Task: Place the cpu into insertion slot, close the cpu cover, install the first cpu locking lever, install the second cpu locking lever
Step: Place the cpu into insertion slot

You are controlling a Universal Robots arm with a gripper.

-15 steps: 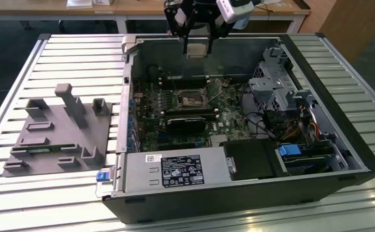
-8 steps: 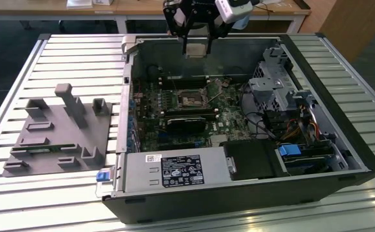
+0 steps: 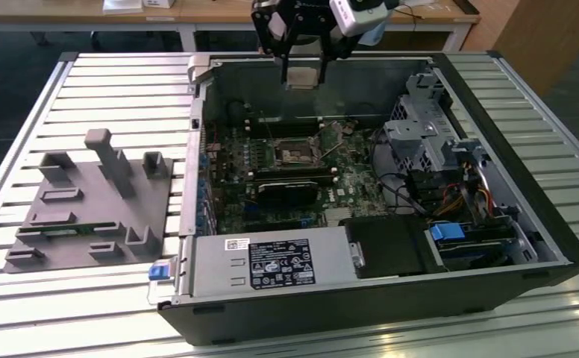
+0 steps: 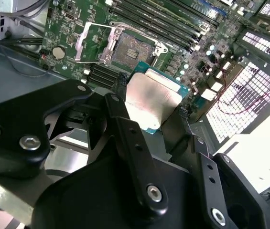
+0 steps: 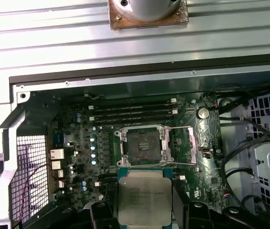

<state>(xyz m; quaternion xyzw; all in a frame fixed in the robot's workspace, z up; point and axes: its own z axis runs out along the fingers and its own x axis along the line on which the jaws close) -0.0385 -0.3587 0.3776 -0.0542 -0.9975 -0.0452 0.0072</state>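
Observation:
My gripper [image 3: 303, 68] hangs above the board in the open computer case and is shut on the cpu [image 3: 303, 77], a small flat silver-grey chip. In both wrist views the cpu [image 4: 154, 98] [image 5: 144, 195] sits edge-held between the black fingers [image 4: 120, 109], with the gripper [image 4: 151, 109] [image 5: 144, 211] well above the green board. The insertion slot [image 5: 143, 144] [image 4: 130, 50] [image 3: 295, 154] lies bare with its dark centre showing. The cpu cover [image 5: 185, 145] [image 4: 92, 42], a thin silver frame, is swung open beside the slot.
A grey fixture block [image 3: 90, 201] stands on the slatted table at the exterior view's left. Inside the case are a long silver-grey block [image 3: 289, 186], the power supply [image 3: 265, 265], a drive cage [image 3: 429, 134] with cables, and memory slots [image 5: 132, 112].

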